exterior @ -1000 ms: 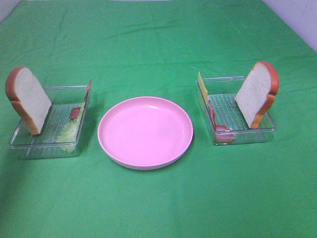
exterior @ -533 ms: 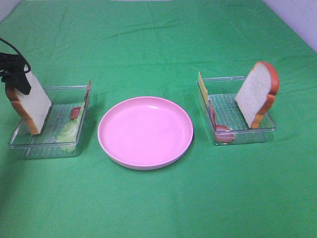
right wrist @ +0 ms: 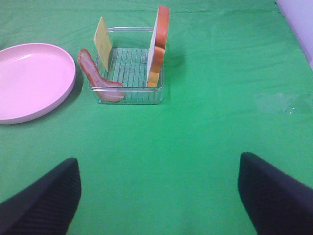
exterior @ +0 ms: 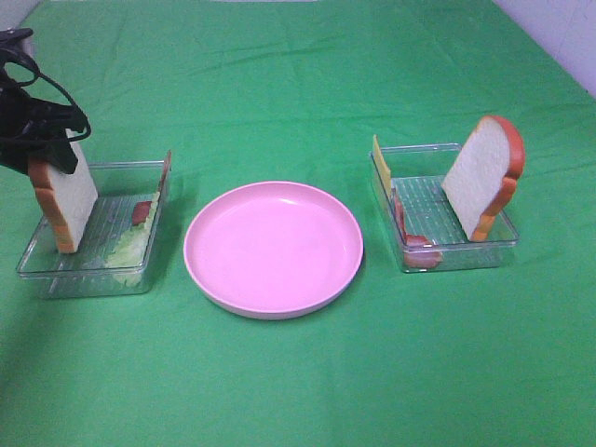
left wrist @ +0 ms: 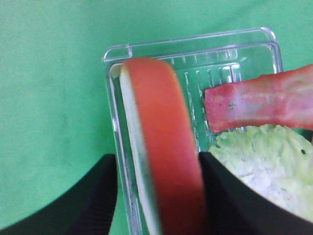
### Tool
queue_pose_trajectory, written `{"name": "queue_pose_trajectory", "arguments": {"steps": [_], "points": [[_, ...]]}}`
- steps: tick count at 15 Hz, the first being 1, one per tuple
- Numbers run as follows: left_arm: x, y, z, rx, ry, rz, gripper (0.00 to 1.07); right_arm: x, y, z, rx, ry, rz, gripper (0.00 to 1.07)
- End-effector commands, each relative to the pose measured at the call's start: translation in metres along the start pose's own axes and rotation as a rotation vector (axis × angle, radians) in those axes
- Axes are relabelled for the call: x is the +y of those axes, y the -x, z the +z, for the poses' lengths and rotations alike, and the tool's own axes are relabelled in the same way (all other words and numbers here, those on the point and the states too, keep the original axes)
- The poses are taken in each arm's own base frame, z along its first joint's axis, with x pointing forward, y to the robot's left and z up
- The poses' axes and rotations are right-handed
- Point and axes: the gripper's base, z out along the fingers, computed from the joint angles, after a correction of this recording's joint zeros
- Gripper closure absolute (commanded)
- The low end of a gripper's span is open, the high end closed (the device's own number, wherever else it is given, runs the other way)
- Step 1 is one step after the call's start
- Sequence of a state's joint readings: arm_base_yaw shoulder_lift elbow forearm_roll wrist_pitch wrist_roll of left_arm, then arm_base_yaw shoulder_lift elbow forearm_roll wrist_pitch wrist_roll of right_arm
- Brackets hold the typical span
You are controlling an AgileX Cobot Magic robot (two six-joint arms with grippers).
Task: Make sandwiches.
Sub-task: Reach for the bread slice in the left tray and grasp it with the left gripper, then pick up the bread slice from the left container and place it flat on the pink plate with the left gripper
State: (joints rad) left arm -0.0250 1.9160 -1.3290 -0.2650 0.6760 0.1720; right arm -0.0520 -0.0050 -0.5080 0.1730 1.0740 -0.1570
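Observation:
A white bread slice with orange-brown crust [exterior: 65, 200] stands on edge in the left clear tray [exterior: 93, 279]. My left gripper [exterior: 48, 147] is down over its top. In the left wrist view my left gripper [left wrist: 159, 205] is open, with one finger on each side of the slice [left wrist: 161, 147]. Pale green lettuce [left wrist: 259, 156] and a reddish bacon strip [left wrist: 259, 103] lie beside it. A second bread slice [exterior: 482, 177], a yellow cheese square [exterior: 380, 168] and bacon [exterior: 400, 219] are in the right tray [exterior: 461, 261]. My right gripper [right wrist: 160, 196] is open and empty.
A round pink plate [exterior: 273, 247] sits between the two trays; it also shows in the right wrist view [right wrist: 29, 81]. Green cloth [exterior: 298, 391] covers the table. The right gripper does not show in the high view.
My left arm has come in from the left and lowered over the left bread slice. The slice now stands more upright. Nothing on the right has moved.

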Motion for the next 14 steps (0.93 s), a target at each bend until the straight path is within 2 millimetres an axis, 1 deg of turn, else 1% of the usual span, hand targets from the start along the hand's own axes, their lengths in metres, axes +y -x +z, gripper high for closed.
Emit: {"name": "queue_pose_trajectory", "arguments": {"steps": [1,3,5,8,9,11,12,13,14], "points": [[0.000,0.001,0.000,-0.001,0.018,-0.011,0.70,0.001,-0.001,-0.001,-0.025,-0.005,0.005,0.26],[0.000,0.001,0.000,0.005,0.018,-0.011,0.87,0.001,-0.001,-0.001,-0.025,-0.005,0.005,0.26],[0.000,0.001,0.000,0.006,0.017,-0.011,1.06,0.001,-0.001,-0.001,-0.025,-0.005,0.005,0.26],[-0.001,0.000,-0.003,0.017,0.008,-0.017,1.07,0.001,-0.001,-0.001,-0.025,-0.005,0.005,0.26],[-0.002,0.000,-0.009,0.017,0.003,-0.017,1.07,0.001,-0.001,-0.001,-0.025,-0.005,0.005,0.26],[-0.007,0.004,-0.032,-0.036,-0.007,-0.014,1.07,0.001,-0.001,-0.001,-0.025,-0.005,0.005,0.26],[-0.009,0.005,-0.041,-0.058,-0.010,-0.013,1.07,0.001,-0.001,-0.001,-0.025,-0.005,0.005,0.26],[-0.012,0.007,-0.059,-0.104,-0.019,-0.012,1.07,0.001,-0.001,-0.001,-0.025,-0.005,0.005,0.26],[-0.022,0.007,-0.102,-0.197,-0.060,-0.039,1.07,0.001,-0.001,-0.001,-0.025,-0.005,0.005,0.26]]}}
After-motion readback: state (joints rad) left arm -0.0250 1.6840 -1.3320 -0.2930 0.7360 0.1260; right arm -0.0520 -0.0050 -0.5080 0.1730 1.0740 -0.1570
